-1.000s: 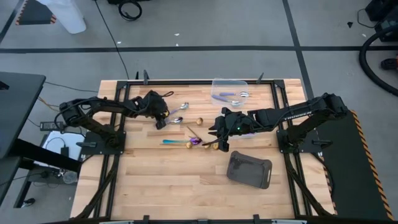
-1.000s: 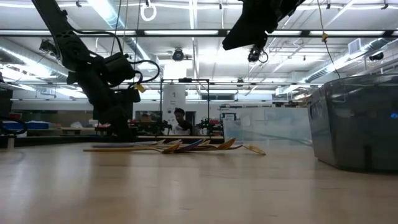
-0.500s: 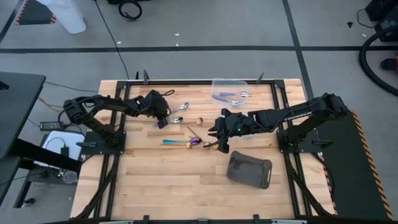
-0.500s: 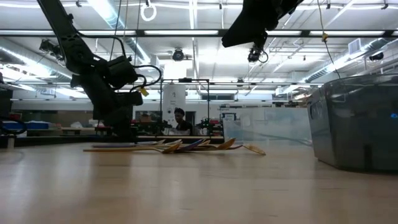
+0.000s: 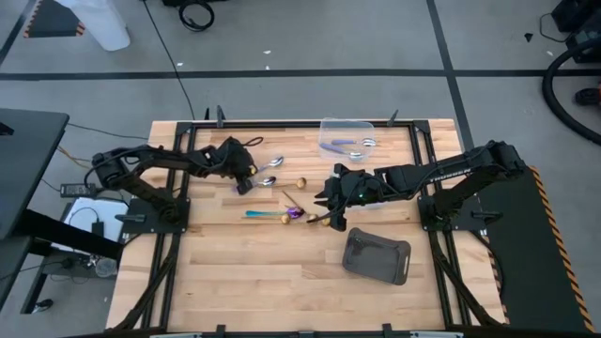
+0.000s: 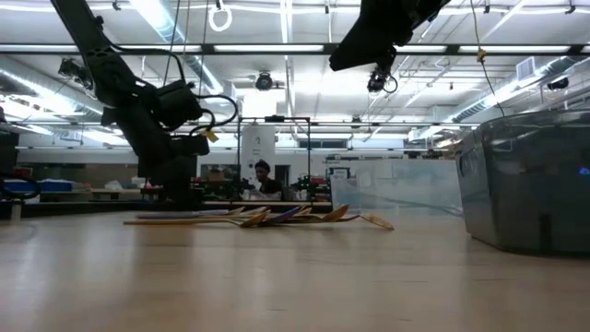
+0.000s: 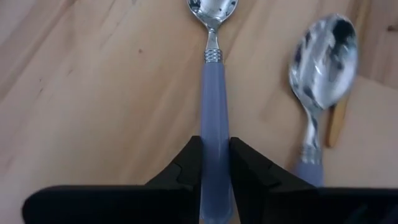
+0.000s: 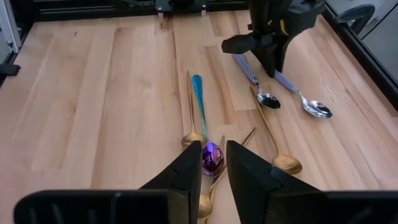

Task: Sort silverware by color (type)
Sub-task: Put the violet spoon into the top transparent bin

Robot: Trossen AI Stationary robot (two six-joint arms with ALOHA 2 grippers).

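Observation:
Two lilac-handled silver spoons (image 5: 270, 172) lie left of the table's middle. My left gripper (image 5: 247, 183) is down at them and shut on the handle of the farther one (image 7: 214, 74). The other spoon (image 7: 320, 68) lies beside it. A rainbow spoon (image 5: 272, 214) and several gold spoons (image 5: 315, 218) lie crossed in a pile at the middle. My right gripper (image 8: 214, 168) hangs above this pile with a narrow gap between its fingers. The rainbow spoon's purple bowl (image 8: 211, 157) shows through that gap. It touches nothing. My left gripper pinches the lilac handle (image 7: 215, 134) between its two fingers (image 7: 186, 168), toward the handle's free end. The fingers come from above, slanting down, one on each long side of the handle. The spoon points away from the gripper, and its bowl (image 7: 213, 9) is on the wood.
A clear tub (image 5: 346, 136) with lilac spoons in it stands at the far edge. A dark grey tray (image 5: 377, 255) sits near the right front. One gold spoon (image 5: 302, 183) lies apart from the pile. Bare wood lies along the near side.

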